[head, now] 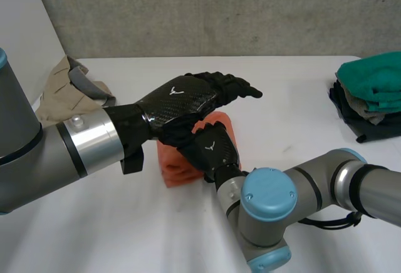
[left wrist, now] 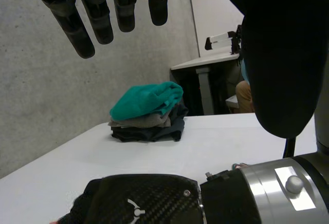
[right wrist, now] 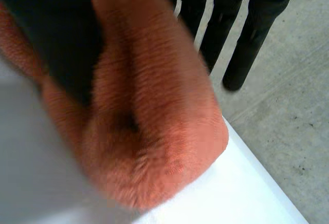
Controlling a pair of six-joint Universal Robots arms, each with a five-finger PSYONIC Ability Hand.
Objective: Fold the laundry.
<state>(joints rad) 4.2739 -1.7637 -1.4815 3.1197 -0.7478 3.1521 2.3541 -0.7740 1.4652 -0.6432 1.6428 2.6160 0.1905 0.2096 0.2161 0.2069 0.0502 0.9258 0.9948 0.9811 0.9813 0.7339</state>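
Observation:
An orange cloth (head: 177,165), folded small, lies on the white table (head: 294,107) near its middle. My right hand (head: 212,149) rests on the cloth's right part, its fingers curled into the cloth. In the right wrist view the orange cloth (right wrist: 154,131) bunches thickly against my dark right hand (right wrist: 56,34), which is closed on a fold of it. My left hand (head: 182,97) hovers over the cloth and the right hand, fingers (left wrist: 85,29) straight and holding nothing. Below its palm shows the back of the right hand (left wrist: 139,203).
A stack of folded clothes (head: 369,94) with a teal piece on top sits at the table's right edge, also in the left wrist view (left wrist: 149,106). Loose beige and grey clothes (head: 66,91) lie at the far left. A concrete wall stands behind the table.

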